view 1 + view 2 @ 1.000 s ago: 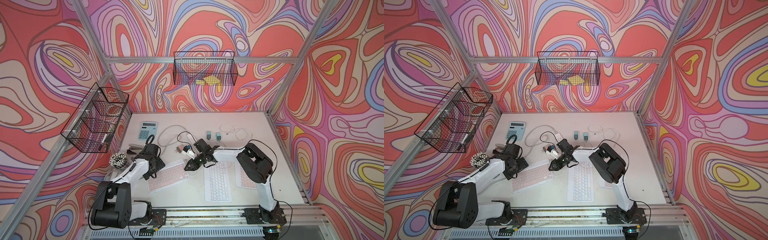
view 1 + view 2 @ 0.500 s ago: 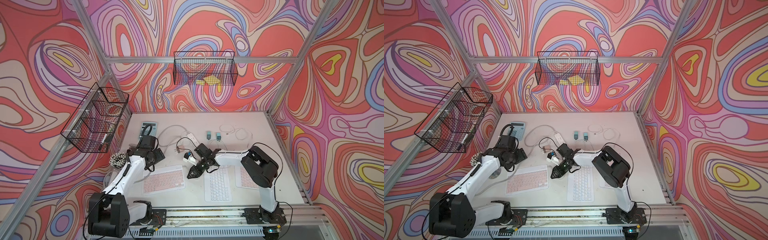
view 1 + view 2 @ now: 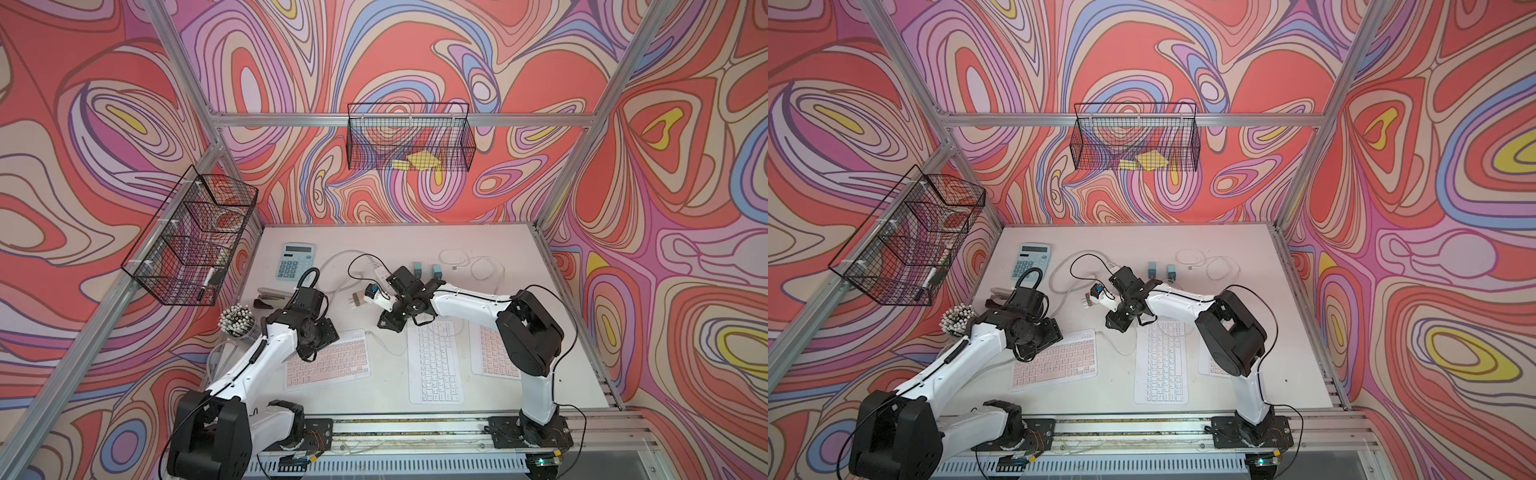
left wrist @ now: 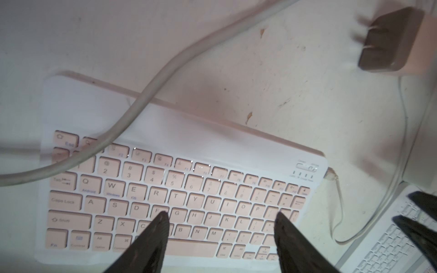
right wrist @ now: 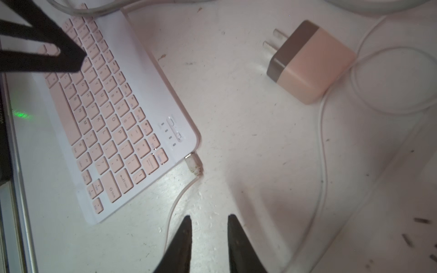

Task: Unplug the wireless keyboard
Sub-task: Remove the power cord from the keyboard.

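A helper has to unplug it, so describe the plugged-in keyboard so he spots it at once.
Three keyboards lie on the near half of the table. Yours is the pink keyboard below the left gripper. A thin cable is plugged into its corner, and unlike the white keyboard and the other pink one, it lies crosswise.

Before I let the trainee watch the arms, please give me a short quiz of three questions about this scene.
1. True or false: the cable is plugged into the pink keyboard.
2. Fill in: the right tool has its jaws ___, with nothing between them.
3. Which tool hangs over that keyboard's keys? A. left tool B. right tool C. neither
Key: 1 true; 2 open; 3 A.
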Robot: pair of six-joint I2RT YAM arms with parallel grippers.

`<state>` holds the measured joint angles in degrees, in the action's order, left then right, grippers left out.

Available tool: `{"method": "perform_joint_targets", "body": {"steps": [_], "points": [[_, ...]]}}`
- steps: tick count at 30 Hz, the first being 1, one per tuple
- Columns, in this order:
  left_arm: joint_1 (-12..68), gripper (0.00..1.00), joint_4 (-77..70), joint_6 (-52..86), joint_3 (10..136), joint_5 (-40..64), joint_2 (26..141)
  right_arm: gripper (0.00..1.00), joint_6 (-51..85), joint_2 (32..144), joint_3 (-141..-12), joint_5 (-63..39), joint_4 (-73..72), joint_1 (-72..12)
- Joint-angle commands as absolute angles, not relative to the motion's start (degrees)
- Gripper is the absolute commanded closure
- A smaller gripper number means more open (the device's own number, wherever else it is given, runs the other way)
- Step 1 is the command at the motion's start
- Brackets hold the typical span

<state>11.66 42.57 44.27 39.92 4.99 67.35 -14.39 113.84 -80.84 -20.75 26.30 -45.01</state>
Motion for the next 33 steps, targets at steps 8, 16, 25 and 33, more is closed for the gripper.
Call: {"method": "perform_joint_targets", "body": {"steps": [8,16,25,33], "points": [[11.87,0.32,45.69,45.66,38.06,7.44,70.02,0.72,-26.11,120.51,-83.34,-25.81,19.99,-45.95],[11.92,0.32,47.66,45.01,39.3,6.55,73.63,0.72,-30.35,123.35,-82.99,-27.31,18.54,-47.23],[11.94,0.31,48.6,44.21,40.05,7.11,76.85,0.72,-33.95,125.24,-81.13,-27.83,20.65,-47.41],[11.94,0.31,47.88,44.82,39.53,6.89,79.04,0.76,-35.24,126.75,-80.66,-24.6,23.0,-47.55]]}}
